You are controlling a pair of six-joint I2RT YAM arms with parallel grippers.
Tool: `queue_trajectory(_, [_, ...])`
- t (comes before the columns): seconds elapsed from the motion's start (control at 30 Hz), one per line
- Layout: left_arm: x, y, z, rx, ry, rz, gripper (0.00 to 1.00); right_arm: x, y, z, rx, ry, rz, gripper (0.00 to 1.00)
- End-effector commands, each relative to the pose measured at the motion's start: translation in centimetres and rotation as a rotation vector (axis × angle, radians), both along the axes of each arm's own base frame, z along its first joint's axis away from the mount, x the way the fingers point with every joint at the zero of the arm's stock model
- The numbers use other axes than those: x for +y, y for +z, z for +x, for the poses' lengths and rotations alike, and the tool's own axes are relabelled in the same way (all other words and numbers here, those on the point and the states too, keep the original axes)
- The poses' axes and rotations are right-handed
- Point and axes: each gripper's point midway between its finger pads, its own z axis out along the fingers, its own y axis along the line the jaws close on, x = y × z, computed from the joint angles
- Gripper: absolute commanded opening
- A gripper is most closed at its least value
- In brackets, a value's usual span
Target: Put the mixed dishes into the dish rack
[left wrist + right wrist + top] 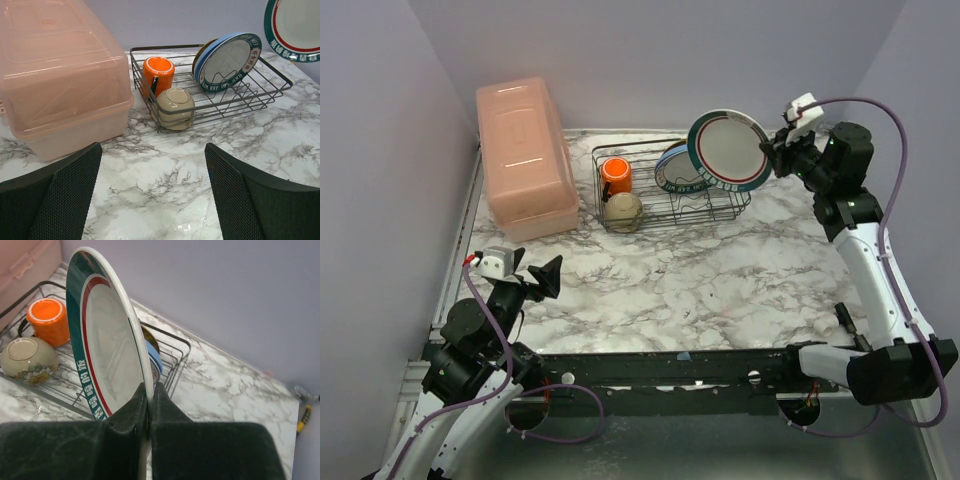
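The black wire dish rack (705, 205) on the bench (720, 280) holds the upside-down orange mug (615, 175), the small beige bowl (625, 211) upside down and the light-blue plate (675, 168) on edge against the yellow-brown plate (149, 338), while the teal-rimmed white plate (728, 150) hangs upright above its right end.

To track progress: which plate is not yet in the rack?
The teal-rimmed white plate, clamped in the right gripper; the light-blue plate stands in the dish rack.

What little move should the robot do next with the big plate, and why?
Probably lower it straight down: the right end effector grips the white plate upright above the dish rack, where slot wires beside the light-blue plate look free.
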Motion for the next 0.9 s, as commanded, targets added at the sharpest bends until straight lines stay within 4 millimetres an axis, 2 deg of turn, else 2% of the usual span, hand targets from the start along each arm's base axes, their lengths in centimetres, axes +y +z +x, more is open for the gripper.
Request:
queue_trajectory(0.0, [-0.1,0.0,0.1,-0.009,-0.003,0.005,0.84,4.0,1.8,1.2,-0.156,0.118,-0.116,0.0])
queue_trajectory(0.13, [-0.1,-0.1,0.2,-0.006,-0.001,0.008,0.84,6.0,0.7,2.3,-0.205,0.165,-0.213,0.0])
queue_trajectory(0.3, [-0.1,-0.3,0.3,0.001,0.002,0.014,0.84,6.1,0.0,4.4,-0.294,0.161,-0.319,0.0])
queue_trajectory(0.43, [-0.2,-0.4,0.4,0.004,0.002,0.016,0.84,7.6,-0.8,4.3,-0.423,0.265,-0.493,0.0])
queue_trajectory(0.6, [-0.3,-0.5,0.5,0.01,0.002,0.021,0.84,8.3,-2.4,4.9,-0.505,0.344,-0.656,0.0])
queue_trajectory(0.77, [-0.2,-0.7,0.6,0.018,0.006,0.03,0.84,9.2,-2.8,5.3,-0.542,0.412,-0.713,0.0])
queue_trajectory(0.87, [-0.3,-0.7,0.7,0.019,0.005,0.032,0.84,9.9,-3.9,5.4,-0.524,0.468,-0.747,0.0])
